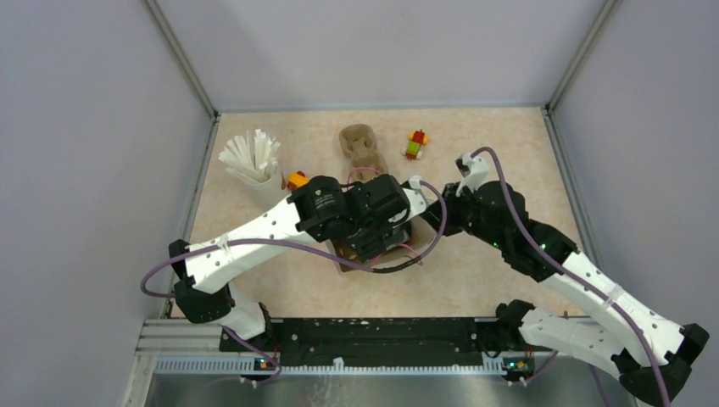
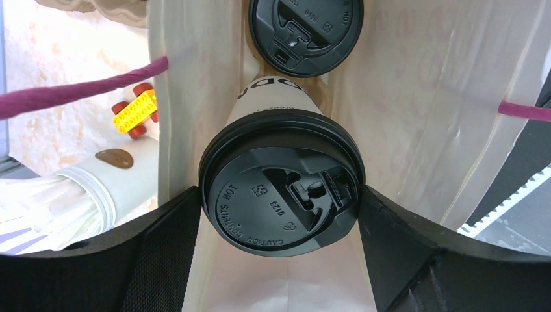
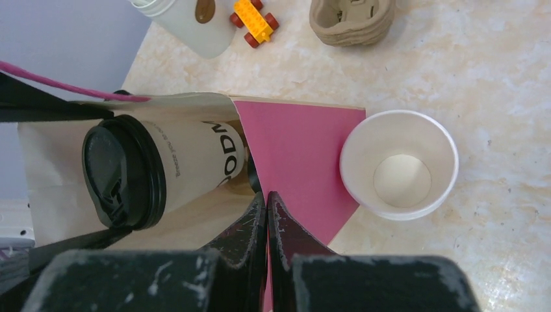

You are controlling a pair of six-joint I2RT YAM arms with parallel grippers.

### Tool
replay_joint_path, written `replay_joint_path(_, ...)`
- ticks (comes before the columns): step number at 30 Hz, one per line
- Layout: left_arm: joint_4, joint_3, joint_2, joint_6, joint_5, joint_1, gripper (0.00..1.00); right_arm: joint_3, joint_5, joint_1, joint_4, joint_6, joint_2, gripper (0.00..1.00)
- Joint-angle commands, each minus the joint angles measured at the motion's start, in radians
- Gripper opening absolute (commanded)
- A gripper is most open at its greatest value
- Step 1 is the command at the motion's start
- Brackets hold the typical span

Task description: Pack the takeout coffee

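A takeout coffee cup (image 2: 276,175) with a black lid hangs tilted inside an open paper bag (image 2: 403,97), pink outside and cream inside. My left gripper (image 2: 279,195) holds the cup, one finger against each side of the lid. A second lidded cup (image 2: 305,29) sits deeper in the bag. In the right wrist view the held cup (image 3: 188,162) lies slanted in the bag's mouth. My right gripper (image 3: 267,195) is shut on the bag's pink wall (image 3: 299,149). An open white paper cup (image 3: 399,166) without a lid stands on the table beside the bag.
A beige cup of white sticks (image 1: 254,165) stands at the back left, with a yellow and red toy car (image 1: 297,179) beside it. The brown pulp cup tray (image 1: 363,146) and another small toy (image 1: 415,144) lie at the back. Grey walls close in three sides.
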Motion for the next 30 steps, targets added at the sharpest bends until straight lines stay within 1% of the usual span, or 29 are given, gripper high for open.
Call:
replay_joint_path(1, 0.035, -0.009, 0.005, -0.009, -0.042, -0.012, 0.36, -0.035, -0.015, -0.009, 0.072, -0.045, -0.067, 0.0)
replay_joint_path(6, 0.027, -0.013, 0.015, -0.022, -0.052, -0.028, 0.36, -0.092, -0.048, -0.009, 0.065, -0.079, -0.129, 0.0)
replay_joint_path(9, 0.02, -0.024, 0.024, -0.06, -0.056, -0.046, 0.35, -0.121, -0.057, -0.009, 0.064, -0.084, -0.158, 0.0)
replay_joint_path(15, 0.008, -0.059, 0.045, -0.083, -0.044, -0.086, 0.35, -0.122, -0.053, -0.009, 0.048, -0.074, -0.171, 0.0)
replay_joint_path(20, -0.015, -0.069, 0.076, -0.095, -0.089, -0.111, 0.34, -0.111, -0.062, -0.009, 0.052, -0.067, -0.162, 0.0)
replay_joint_path(24, -0.015, -0.06, 0.08, -0.103, -0.099, -0.115, 0.33, -0.113, -0.062, -0.008, 0.024, -0.065, -0.173, 0.0)
replay_joint_path(28, -0.021, -0.081, 0.072, -0.112, -0.116, -0.124, 0.33, -0.1, -0.041, -0.009, -0.04, -0.052, -0.204, 0.0)
replay_joint_path(30, -0.014, -0.09, 0.061, -0.108, -0.12, -0.129, 0.33, -0.106, -0.056, -0.009, -0.053, -0.039, -0.226, 0.0)
